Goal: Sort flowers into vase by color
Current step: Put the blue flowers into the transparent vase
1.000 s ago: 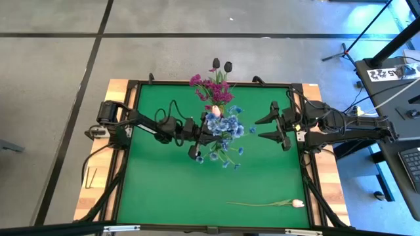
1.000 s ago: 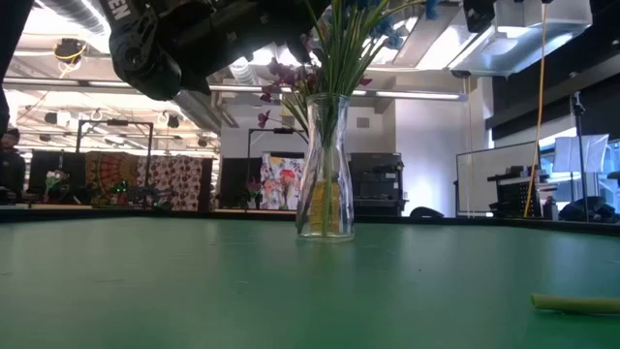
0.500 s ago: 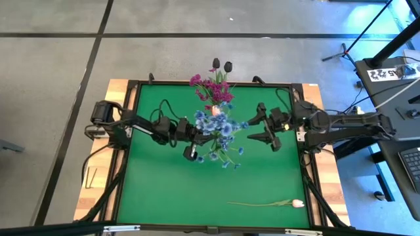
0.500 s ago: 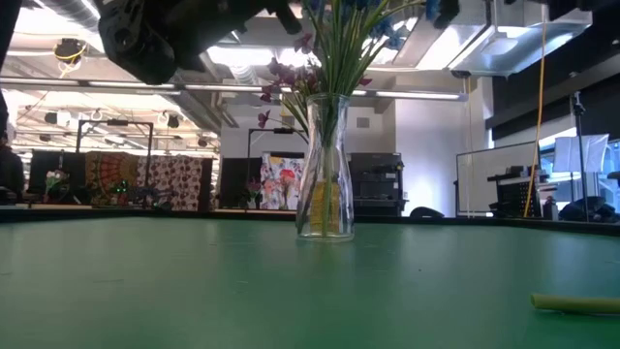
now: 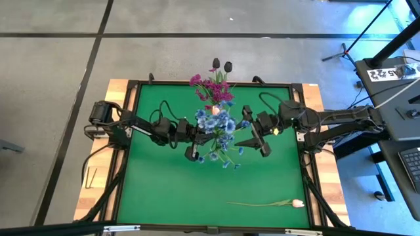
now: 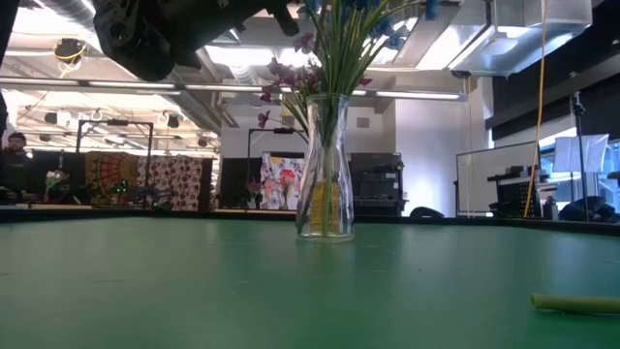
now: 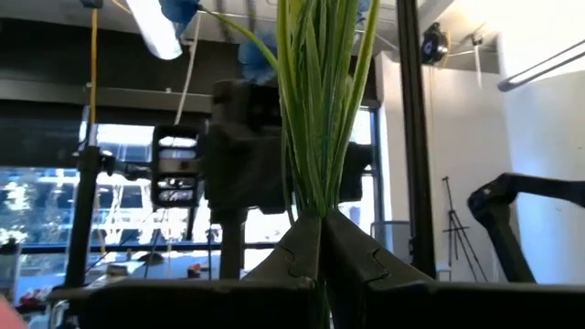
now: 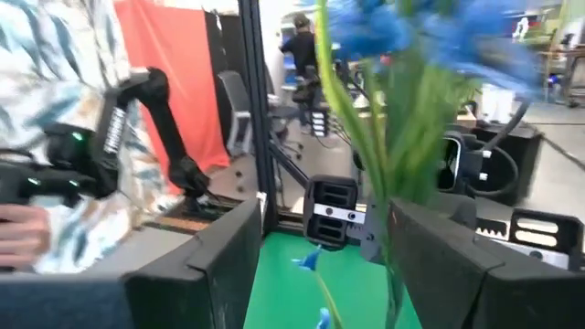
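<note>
A clear glass vase (image 6: 325,170) stands mid-table toward the far edge, with green stems in it. Magenta blossoms (image 5: 211,88) and two near-black tulip buds (image 5: 222,65) show above it. My left gripper (image 5: 201,134) is shut on a bunch of blue flowers (image 5: 222,130) just nearer than the vase; whether their lower ends reach into the vase I cannot tell. My right gripper (image 5: 244,134) hangs open to the right of the blue blossoms (image 8: 411,37), its fingers either side of them and apart from them. A pale pink tulip (image 5: 296,203) lies flat on the mat at the near right. My left gripper pinches the bundle of green stems (image 7: 320,196) between its two fingers, partway along their length. The fingers come from the table's left, slanting upward, and lie across the stems. The stems rise out of the hold and fan apart, with the blue blossoms above.
The green mat (image 5: 164,190) has free room at the near left and middle. The tulip's head lies near the front right. A person in a patterned sleeve (image 8: 55,82) shows beyond the table's edge. Equipment stands right of the table (image 5: 394,72).
My right gripper has travelled toward the table's left, up to the blue blossoms, and stayed open. My left gripper has kept its hold on the stems and risen a little.
</note>
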`<state>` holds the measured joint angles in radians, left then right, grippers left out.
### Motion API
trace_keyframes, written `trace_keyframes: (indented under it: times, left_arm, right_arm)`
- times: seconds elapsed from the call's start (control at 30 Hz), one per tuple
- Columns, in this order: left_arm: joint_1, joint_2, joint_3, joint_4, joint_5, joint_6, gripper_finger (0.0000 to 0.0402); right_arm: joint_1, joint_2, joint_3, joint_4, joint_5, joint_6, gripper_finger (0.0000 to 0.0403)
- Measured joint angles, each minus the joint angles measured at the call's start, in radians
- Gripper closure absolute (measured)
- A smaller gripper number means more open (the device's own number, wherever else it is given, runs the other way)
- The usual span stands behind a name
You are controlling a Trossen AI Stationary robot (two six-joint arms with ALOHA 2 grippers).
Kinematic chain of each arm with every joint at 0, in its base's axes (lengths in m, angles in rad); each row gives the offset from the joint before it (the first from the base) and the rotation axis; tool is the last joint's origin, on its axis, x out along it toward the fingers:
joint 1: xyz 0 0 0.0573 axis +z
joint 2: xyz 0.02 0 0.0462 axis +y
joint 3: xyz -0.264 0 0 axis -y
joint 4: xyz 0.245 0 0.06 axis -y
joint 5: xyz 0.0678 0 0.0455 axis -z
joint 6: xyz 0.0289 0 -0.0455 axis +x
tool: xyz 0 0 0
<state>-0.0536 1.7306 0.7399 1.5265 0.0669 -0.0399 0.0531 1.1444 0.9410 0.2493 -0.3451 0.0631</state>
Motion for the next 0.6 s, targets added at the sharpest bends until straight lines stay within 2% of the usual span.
trace_keyframes:
  times: [0.17, 0.4, 0.6]
  left_arm:
    - [-0.002, 0.000, 0.000, 0.000, -0.009, -0.001, 0.0401]
    - [-0.019, 0.000, 0.000, 0.000, -0.008, -0.001, 0.0401]
    - [-0.035, 0.000, 0.000, -0.007, -0.026, 0.023, 0.0401]
  right_arm:
    - [0.029, 0.070, 0.052, -0.038, 0.103, -0.033, 0.0169]
    - [0.025, 0.159, 0.091, -0.029, 0.147, -0.012, 0.0169]
    - [0.025, 0.186, 0.126, -0.037, 0.158, -0.010, 0.0169]
